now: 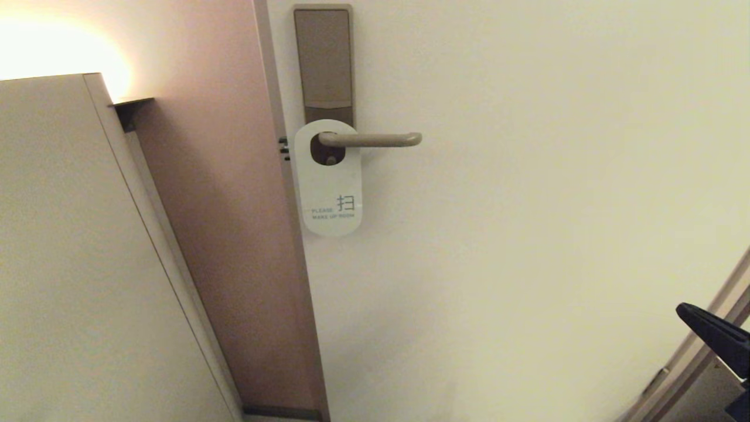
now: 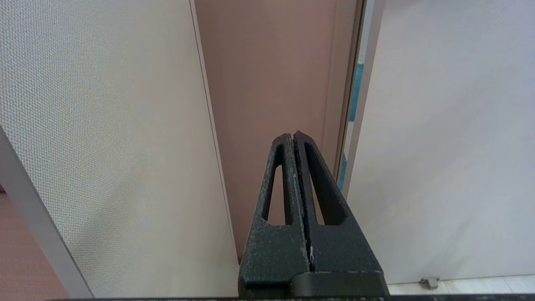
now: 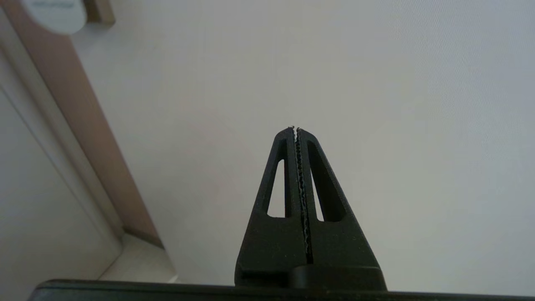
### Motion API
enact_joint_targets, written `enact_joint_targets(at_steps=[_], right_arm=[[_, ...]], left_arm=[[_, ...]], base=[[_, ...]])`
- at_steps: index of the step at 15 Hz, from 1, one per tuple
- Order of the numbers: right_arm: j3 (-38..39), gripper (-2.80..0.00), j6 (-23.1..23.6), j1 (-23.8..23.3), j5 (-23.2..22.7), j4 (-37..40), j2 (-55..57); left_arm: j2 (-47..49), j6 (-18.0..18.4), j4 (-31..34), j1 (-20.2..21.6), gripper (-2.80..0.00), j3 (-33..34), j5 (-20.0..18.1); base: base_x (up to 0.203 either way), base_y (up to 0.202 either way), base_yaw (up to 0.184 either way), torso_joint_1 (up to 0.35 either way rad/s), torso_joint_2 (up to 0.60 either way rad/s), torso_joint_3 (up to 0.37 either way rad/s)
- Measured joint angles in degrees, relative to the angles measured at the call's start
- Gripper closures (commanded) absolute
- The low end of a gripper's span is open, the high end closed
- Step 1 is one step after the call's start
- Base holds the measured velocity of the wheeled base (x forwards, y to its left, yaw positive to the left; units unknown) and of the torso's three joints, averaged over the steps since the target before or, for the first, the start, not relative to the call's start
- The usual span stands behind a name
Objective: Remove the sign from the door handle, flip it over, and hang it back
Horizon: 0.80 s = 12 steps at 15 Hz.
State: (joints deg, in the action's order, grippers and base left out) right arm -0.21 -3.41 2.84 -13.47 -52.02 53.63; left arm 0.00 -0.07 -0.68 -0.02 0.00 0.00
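The sign (image 1: 329, 187) hangs on the door handle (image 1: 375, 139), white "PLEASE MAKE UP ROOM" side facing me. The handle is a slim beige lever on a tall brown lock plate (image 1: 323, 55). The sign's lower end also shows in the right wrist view (image 3: 56, 14). My right gripper (image 1: 682, 310) is shut and empty, low at the right, far below the sign; in its own view (image 3: 295, 129) it faces the bare door. My left gripper (image 2: 292, 136) is shut and empty, out of the head view, facing the door frame.
The pale door (image 1: 527, 234) fills the middle and right. A brown door frame (image 1: 234, 234) runs down left of the lock plate. A pale wall panel (image 1: 70, 264) stands at the left. Another frame edge (image 1: 703, 340) shows at the lower right.
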Motion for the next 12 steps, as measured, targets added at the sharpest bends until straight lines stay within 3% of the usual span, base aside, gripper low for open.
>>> enact_joint_targets(at_steps=[6,12], right_arm=[[0.1,0.0,-2.2,-0.1,0.8,23.5,-22.9],[-1.3,0.0,-1.6,-2.0,4.1,48.1,-44.3]], left_arm=[[0.0,0.0,0.0,0.0,0.0,0.0,0.0],[0.0,0.0,0.0,0.0,0.0,0.0,0.0]], base=[[0.0,0.0,0.0,0.0,0.0,0.0],[0.0,0.0,0.0,0.0,0.0,0.0]])
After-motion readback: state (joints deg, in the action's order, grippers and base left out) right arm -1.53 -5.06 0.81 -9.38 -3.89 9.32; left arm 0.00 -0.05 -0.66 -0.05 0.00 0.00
